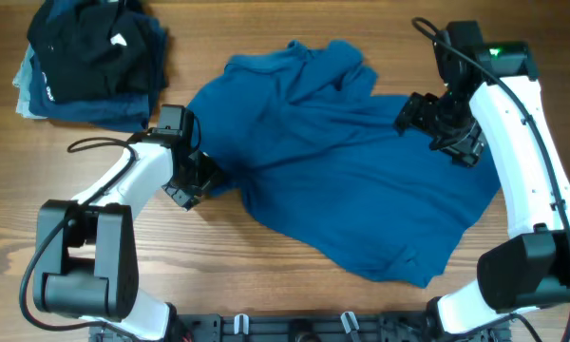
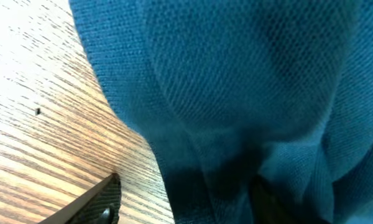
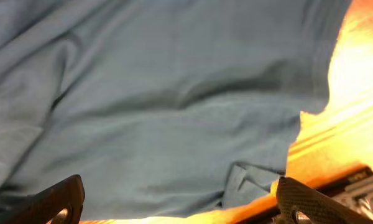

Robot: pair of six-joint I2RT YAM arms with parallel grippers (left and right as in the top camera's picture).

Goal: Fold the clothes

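This looks like a robotics lab bench. A white-and-black robot arm point(image 1: 123, 185) stands at 8 o'clock and a second arm point(image 1: 522, 142) at 4 o'clock on a wood-grain surface point(image 1: 266, 285), with loose black cables point(image 1: 95, 144) trailing. A dark mounting rail point(image 1: 294, 328) runs along 6 o'clock, and a stack of folded clothes point(image 1: 85, 66) sits at 10 o'clock.

My overhead looks straight down on the table point(image 1: 266, 275) from high up; my 2 wrist cams sit very close, sharing the blue garment point(image 1: 342, 161) with it.
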